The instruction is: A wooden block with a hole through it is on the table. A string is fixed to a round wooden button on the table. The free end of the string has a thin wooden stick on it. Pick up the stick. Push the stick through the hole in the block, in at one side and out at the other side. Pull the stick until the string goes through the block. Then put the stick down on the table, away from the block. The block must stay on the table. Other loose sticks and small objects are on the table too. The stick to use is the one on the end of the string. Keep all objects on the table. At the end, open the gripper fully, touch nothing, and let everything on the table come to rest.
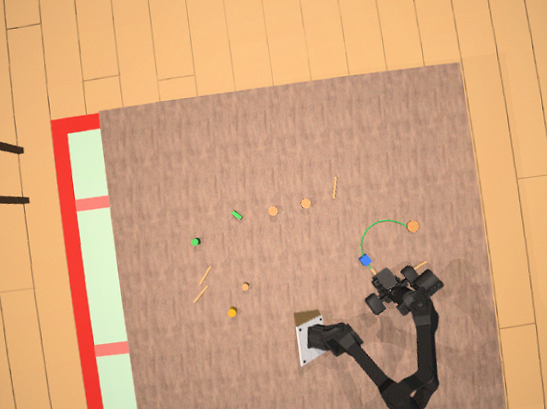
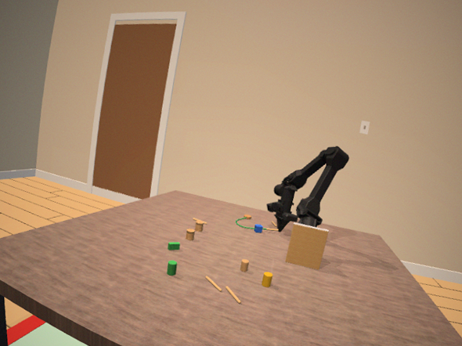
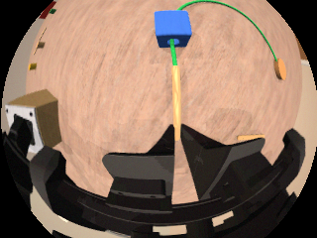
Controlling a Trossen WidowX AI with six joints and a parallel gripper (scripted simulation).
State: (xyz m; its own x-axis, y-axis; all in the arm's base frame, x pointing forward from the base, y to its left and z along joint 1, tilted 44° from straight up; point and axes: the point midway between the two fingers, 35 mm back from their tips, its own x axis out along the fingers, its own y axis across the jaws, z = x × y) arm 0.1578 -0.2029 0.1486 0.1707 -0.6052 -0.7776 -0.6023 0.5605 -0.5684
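Note:
The blue block [image 1: 365, 260] [image 2: 258, 228] [image 3: 172, 28] sits on the table. The green string [image 1: 381, 221] [image 2: 237, 223] [image 3: 250, 22] curves from the round orange button [image 1: 413, 226] [image 2: 247, 217] [image 3: 280, 68] to the block's far side. A short piece of string comes out of the hole on the near side and joins the stick [image 1: 372, 270] [image 2: 271, 229] [image 3: 176, 96]. The whole stick is outside the block, on the gripper's side. My gripper [image 1: 377, 277] [image 2: 280, 229] [image 3: 176, 127] is shut on the stick's near end, low over the table. The fingertips are hidden in the top view.
A loose stick [image 1: 421, 265] [image 3: 251, 137] lies just right of the gripper. The arm's mount box [image 2: 307, 245] [image 3: 48, 115] stands to the left. Another loose stick [image 1: 335, 186] and wooden cylinders [image 1: 306, 202] [image 1: 272, 211] are farther back. Green and yellow pieces and two sticks are far left.

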